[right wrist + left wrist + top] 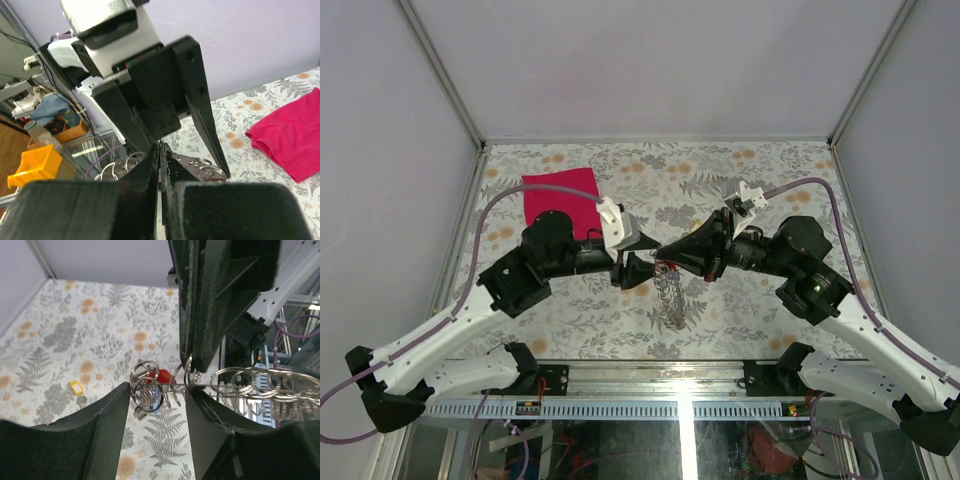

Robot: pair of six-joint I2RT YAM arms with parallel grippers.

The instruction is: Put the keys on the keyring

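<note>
In the left wrist view the keyring hangs as a cluster of thin silvery loops with a small blue piece and a red-headed key on it. From above, my right gripper is shut on a loop of that cluster. My left gripper is open around the cluster, with metal loops between its fingers. A yellow-headed key lies on the table just right of the middle. From the top camera, the left gripper and right gripper meet tip to tip, metal loops dangling below.
A pink-red cloth lies at the back left of the flower-printed table, also seen as the cloth in the right wrist view. A row of linked metal rings stretches right of the left gripper. Pale walls enclose the table.
</note>
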